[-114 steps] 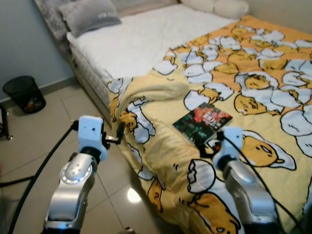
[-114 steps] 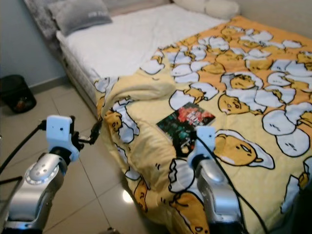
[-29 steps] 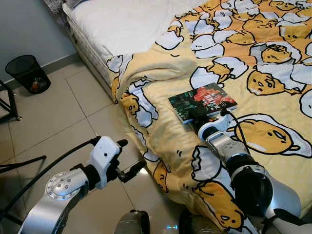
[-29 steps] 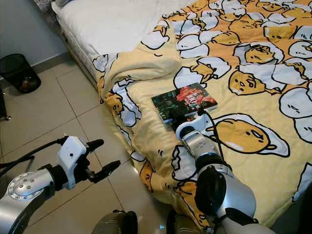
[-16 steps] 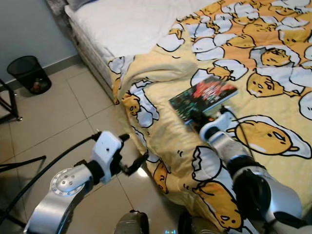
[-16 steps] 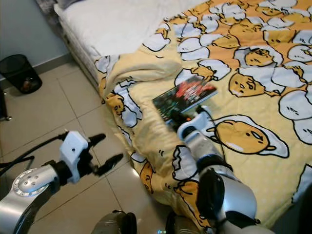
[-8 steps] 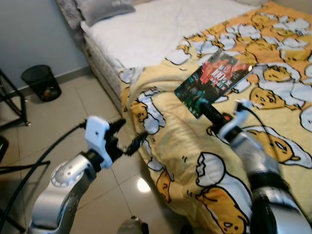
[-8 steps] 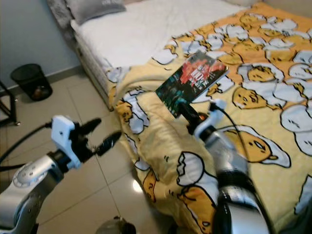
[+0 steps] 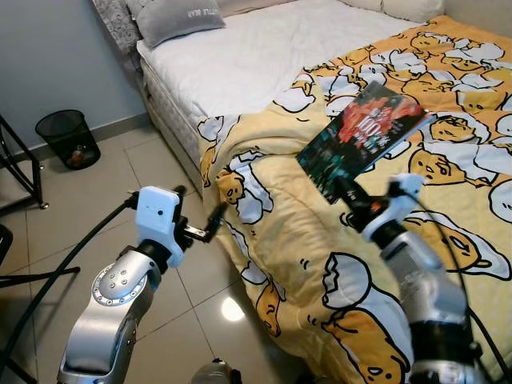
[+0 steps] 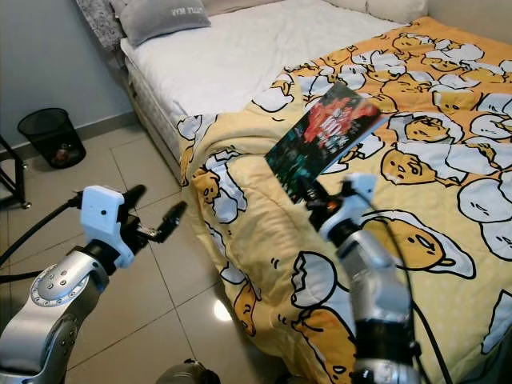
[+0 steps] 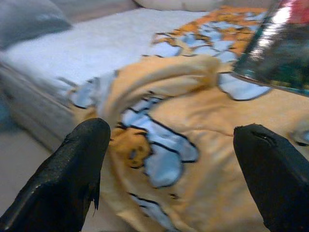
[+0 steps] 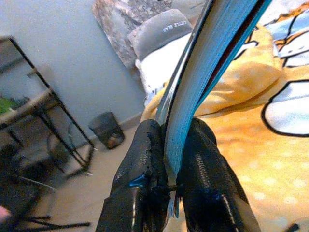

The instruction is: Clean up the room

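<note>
While lifted off the blanket (image 9: 304, 240), book (image 9: 364, 136) pinched between right fingers (image 12: 140, 169), left fingers (image 11: 82, 159) apart.

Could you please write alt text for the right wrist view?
The right gripper pinches a book edge-on between its two black fingers, above a yellow patterned duvet. Behind are a grey pillow, a black bin and a metal rack.

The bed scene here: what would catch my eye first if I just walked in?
Probably the book, held up off the bed, pinched at its lower edge by the right tool. Under it spreads a loud yellow blanket printed with cartoon eggs. The left tool hangs open over the tiled floor beside the bed.
</note>
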Tool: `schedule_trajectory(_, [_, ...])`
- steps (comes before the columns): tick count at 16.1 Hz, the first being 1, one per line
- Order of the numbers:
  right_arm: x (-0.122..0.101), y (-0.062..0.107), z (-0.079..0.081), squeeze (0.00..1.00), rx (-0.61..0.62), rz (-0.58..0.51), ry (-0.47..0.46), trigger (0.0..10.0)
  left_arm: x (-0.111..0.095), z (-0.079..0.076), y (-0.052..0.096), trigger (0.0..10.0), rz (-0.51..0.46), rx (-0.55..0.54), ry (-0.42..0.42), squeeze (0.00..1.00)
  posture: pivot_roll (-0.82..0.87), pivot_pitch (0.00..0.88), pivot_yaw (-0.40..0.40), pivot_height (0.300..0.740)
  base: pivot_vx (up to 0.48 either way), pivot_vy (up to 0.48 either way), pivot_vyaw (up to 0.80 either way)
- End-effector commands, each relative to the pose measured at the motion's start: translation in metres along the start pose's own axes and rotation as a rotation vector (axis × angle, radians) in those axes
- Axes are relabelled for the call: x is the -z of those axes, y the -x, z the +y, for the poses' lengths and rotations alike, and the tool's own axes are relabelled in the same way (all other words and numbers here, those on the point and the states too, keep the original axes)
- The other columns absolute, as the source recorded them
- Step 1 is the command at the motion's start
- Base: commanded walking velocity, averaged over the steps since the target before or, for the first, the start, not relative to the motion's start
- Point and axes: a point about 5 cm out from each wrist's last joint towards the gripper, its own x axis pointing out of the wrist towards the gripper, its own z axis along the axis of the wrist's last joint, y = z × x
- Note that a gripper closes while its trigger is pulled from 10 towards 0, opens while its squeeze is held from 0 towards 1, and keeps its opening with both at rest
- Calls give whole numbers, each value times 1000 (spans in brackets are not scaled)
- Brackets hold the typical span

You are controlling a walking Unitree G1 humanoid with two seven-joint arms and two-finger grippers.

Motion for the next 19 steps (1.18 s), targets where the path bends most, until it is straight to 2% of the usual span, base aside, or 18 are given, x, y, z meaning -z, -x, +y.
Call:
schedule_trajectory(1, [-16,-3,7,0,31,-83,118,10000,0,5,0,10000,-5,-50,-43,929,22,0,52,740,0,0,0])
schedule_trajectory(2, [-17,-1,9,0,92,-105,222,10000,1,6,0,10000,-3,-83,-52,796,15,0,56,740,0,0,0])
schedule_trajectory(3, [-15,2,10,0,160,-115,257,10000,2,5,0,10000,3,-100,-60,494,12,0,56,740,0,0,0])
schedule_trajectory(4, [-13,8,12,0,219,-132,297,10000,1,4,-1,10000,7,-105,-98,247,13,0,55,740,0,0,0])
schedule_trajectory(5, [-10,12,14,0,241,-123,337,10000,1,4,-2,10000,7,-121,-116,110,13,0,57,740,0,0,0])
schedule_trajectory(6, [-8,14,15,0,248,-114,350,10000,1,5,-2,10000,6,-126,-115,39,11,0,59,740,0,0,0])
schedule_trajectory(8, [5,22,12,0,343,-79,289,10000,1,5,-5,10000,1,-132,-127,24,8,0,65,740,0,0,-288])
schedule_trajectory(11, [13,26,11,0,403,-33,254,10000,2,8,-10,10000,16,-134,-152,31,0,0,74,740,0,401,-800])
schedule_trajectory(19, [14,20,14,0,429,7,213,10000,3,14,-14,10000,24,-147,-159,39,3,0,59,740,0,433,-800])
